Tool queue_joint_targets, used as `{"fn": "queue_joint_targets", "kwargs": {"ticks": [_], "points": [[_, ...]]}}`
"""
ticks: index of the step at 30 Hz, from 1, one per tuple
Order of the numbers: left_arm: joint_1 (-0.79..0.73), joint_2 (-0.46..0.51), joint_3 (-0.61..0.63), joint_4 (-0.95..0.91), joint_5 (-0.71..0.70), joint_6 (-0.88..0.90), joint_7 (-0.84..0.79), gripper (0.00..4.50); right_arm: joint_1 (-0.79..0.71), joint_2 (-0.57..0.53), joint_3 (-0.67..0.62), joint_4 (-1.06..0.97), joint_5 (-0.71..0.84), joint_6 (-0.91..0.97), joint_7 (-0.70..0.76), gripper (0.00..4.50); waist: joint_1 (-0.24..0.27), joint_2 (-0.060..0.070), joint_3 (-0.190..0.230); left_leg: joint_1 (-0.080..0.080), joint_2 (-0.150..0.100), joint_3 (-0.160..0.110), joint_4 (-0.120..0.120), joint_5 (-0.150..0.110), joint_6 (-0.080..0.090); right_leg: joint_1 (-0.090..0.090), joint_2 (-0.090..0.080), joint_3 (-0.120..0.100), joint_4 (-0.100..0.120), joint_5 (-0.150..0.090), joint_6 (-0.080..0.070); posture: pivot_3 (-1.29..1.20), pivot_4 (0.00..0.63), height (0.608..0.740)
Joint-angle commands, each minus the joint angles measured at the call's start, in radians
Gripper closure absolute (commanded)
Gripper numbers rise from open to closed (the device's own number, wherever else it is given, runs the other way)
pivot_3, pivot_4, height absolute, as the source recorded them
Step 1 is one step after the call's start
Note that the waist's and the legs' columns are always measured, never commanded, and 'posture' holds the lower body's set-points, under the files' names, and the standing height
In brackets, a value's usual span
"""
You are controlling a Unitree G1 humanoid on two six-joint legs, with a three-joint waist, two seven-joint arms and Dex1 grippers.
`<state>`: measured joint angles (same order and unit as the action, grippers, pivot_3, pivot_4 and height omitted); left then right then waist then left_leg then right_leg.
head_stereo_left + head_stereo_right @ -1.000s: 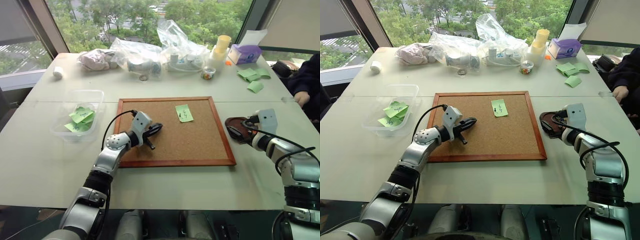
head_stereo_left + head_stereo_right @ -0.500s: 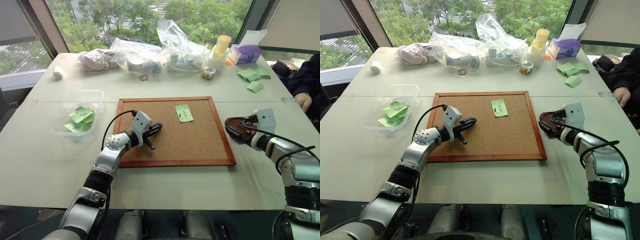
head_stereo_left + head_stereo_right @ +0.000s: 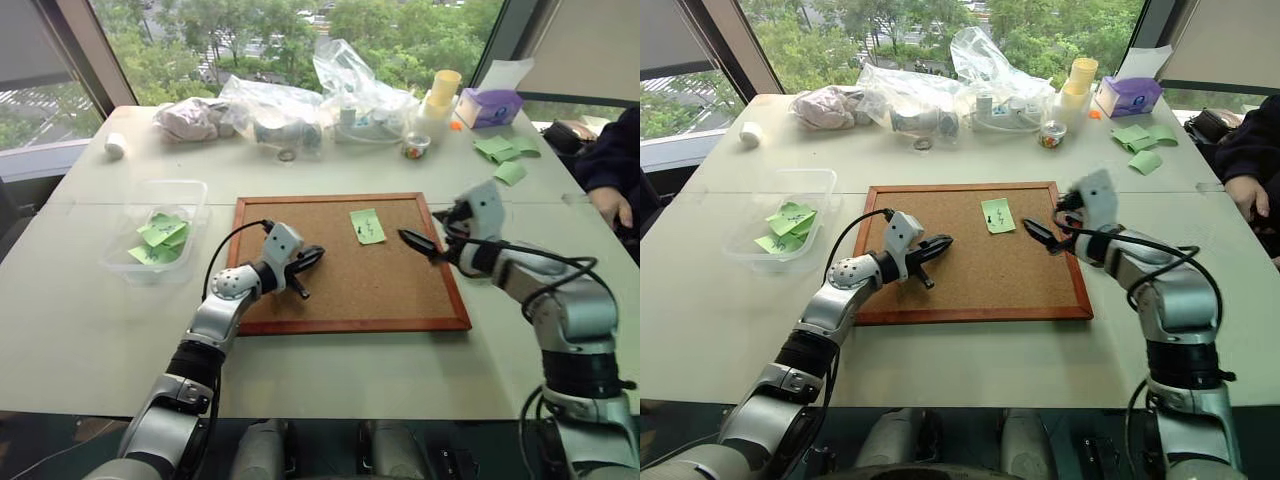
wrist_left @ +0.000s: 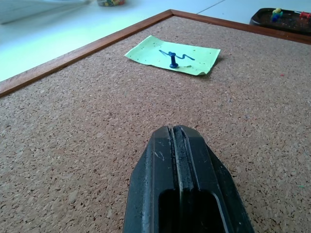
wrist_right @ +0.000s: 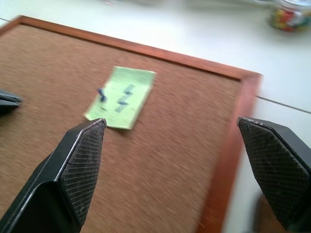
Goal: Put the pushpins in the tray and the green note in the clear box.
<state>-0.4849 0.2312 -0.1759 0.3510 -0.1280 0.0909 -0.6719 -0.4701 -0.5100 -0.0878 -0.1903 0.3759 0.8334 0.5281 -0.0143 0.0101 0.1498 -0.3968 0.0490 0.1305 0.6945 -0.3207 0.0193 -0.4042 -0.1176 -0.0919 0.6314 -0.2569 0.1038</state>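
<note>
- The small pale green square paper note (image 3: 368, 226) lies flat on the upper right part of the large cork board with a red-brown wooden frame (image 3: 300, 328), held there by a tiny dark blue pushpin (image 4: 172, 61) standing upright near its left edge; a dark scribble beside the pin may be ink, not a second pin.
- The right gripper (image 3: 424, 244) hovers over the board's right edge with its two black fingers (image 5: 80, 167) spread wide and nothing between them. It points towards the note, which lies just ahead of it and to its left.
- The left gripper (image 3: 308, 258) rests low over the board's left half, fingers pressed together and empty. The note lies ahead of it and well to its right, across bare cork.
- Judged from this, the right arm is the nearer one, and the pin is its likely target: the pin's shaft stands upright, so the fingers would have to straddle the head from the sides and pull straight up.
- The small dark reddish-brown oval dish (image 4: 282, 17) sits on the table just off the board's right side, with a few coloured pins already in it.
- The transparent rectangular plastic box (image 3: 125, 262), already holding several green notes, stands well apart on the table left of the board, on the left arm's side.
</note>
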Motion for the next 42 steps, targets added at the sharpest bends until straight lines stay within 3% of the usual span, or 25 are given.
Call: {"fn": "queue_joint_targets", "kwargs": {"ticks": [1, 10, 15, 19, 25, 31, 37, 42], "points": [[0.024, 0.013, 0.008, 0.039, 0.027, 0.023, 0.021, 4.5, -0.116, 0.077, 0.113, 0.118, -0.079, -0.095, -0.03, 0.05, -0.001, 0.0, 0.0, 0.0, 0.0, 0.0, 0.0, 0.0, 0.0, 0.0, 0.0, 0.0, 0.0, 0.0, 0.0, 0.0, 0.15, 0.74], [0.062, 0.028, 0.02, -0.028, 0.023, 0.049, 0.036, 4.5, -0.252, 0.2, 0.198, 0.51, -0.197, -0.342, -0.027, 0.05, -0.005, -0.001, 0.001, -0.002, 0.0, 0.003, 0.0, 0.003, -0.006, -0.002, 0.0, 0.0, -0.001, 0.0, 0.0, 0.0, 0.15, 0.74], [0.074, 0.035, 0.023, -0.05, 0.021, 0.061, 0.049, 4.5, -0.265, 0.222, 0.213, 0.624, -0.241, -0.424, -0.005, 0.05, -0.01, -0.001, 0.001, -0.002, 0.0, 0.003, -0.001, 0.004, -0.007, -0.002, 0.001, 0.0, -0.001, 0.0, 0.0, 0.0, 0.15, 0.74], [0.081, 0.039, 0.025, -0.058, 0.019, 0.065, 0.056, 4.5, -0.264, 0.231, 0.22, 0.666, -0.265, -0.461, 0.006, 1.39, -0.017, -0.001, 0.001, -0.002, 0.0, 0.003, -0.002, 0.005, -0.008, -0.003, 0.001, 0.0, -0.001, 0.0, 0.0, 0.0, 0.15, 0.74], [0.078, 0.042, 0.03, -0.056, 0.016, 0.067, 0.058, 4.5, -0.237, 0.222, 0.215, 0.629, -0.277, -0.455, 0.02, 4.39, -0.027, -0.001, 0.001, -0.001, 0.0, 0.003, -0.003, 0.005, -0.009, -0.002, 0.001, 0.0, -0.001, 0.0, 0.0, 0.0, 0.15, 0.74], [0.081, 0.045, 0.026, -0.057, 0.01, 0.079, 0.048, 4.5, -0.199, 0.198, 0.191, 0.5, -0.261, -0.393, 0.025, 4.46, -0.023, -0.001, 0.001, -0.001, 0.0, 0.003, -0.004, 0.005, -0.009, -0.002, 0.001, 0.0, -0.001, 0.0, 0.0, 0.0, 0.15, 0.74], [0.085, 0.037, 0.012, -0.042, 0.013, 0.087, 0.039, 4.5, -0.159, 0.152, 0.139, 0.19, -0.189, -0.222, 0.033, 4.46, -0.018, -0.001, 0.001, -0.003, 0.0, 0.003, -0.006, 0.005, -0.009, -0.005, 0.0, 0.0, -0.002, 0.0, 0.0, 0.0, 0.15, 0.74], [0.068, 0.034, 0.014, -0.023, 0.011, 0.088, 0.033, 4.5, -0.123, 0.117, 0.144, 0.055, -0.161, -0.138, 0.05, 4.46, -0.019, -0.001, 0.001, 0.002, 0.0, 0.003, -0.009, 0.005, -0.008, -0.001, 0.0, 0.0, -0.003, 0.0, 0.0, 0.0, 0.15, 0.74]]}}
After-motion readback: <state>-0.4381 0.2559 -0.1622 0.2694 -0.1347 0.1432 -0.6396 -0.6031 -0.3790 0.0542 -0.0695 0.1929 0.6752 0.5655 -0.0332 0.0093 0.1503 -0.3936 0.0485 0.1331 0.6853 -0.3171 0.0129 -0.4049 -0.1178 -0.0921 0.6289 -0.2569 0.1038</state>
